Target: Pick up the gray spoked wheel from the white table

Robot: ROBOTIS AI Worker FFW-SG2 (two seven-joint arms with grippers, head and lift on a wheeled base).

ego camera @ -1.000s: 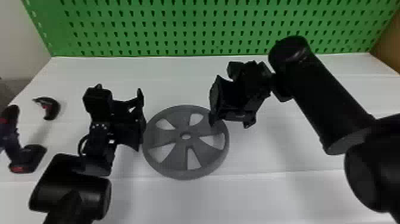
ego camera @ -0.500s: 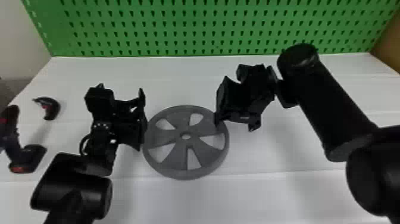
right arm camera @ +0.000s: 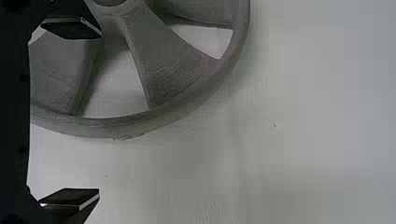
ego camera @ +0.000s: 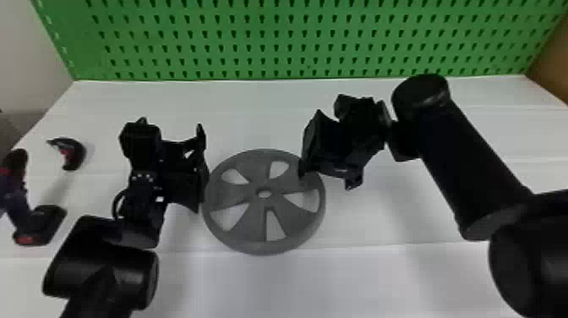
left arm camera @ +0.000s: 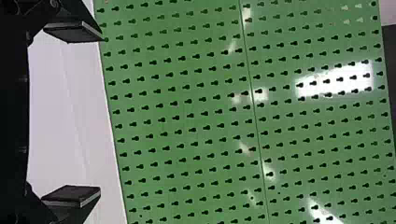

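Wheel (ego camera: 262,205), gray and spoked, lies flat on the white table (ego camera: 338,281), between the two arms and well within reach of both. It is a broad, thin thing, which is probably why both hands are set about it, one to each side.

The right gripper (right arm camera: 100,113) has its fingers wide apart, with nothing between them. In its wrist view one finger overlaps the spokes while the other lies over the bare tabletop outside the rim — a stance that would suit taking the rim between them, once the gripper is low enough. I cannot tell how much height is left, or whether a finger touches.

The left gripper (left arm camera: 100,114), also spread wide and empty, is beside the wheel's left edge in the head view. Its wrist camera faces the back of the bench, so the fingers seem to point forward rather than down; it would likely need to tip over before it could help. Pinching one edge alone might let so wide a wheel tilt or swing.

The tabletop is pale and smooth, with faint seams across it and soft shadows. A red-and-black power tool (ego camera: 21,194) and a small curved piece (ego camera: 75,155) sit off to the left. Behind stands a green pegboard (ego camera: 291,40) — glossy, with bright reflections — between a plain wall (ego camera: 31,63) and a brown panel (ego camera: 552,55).
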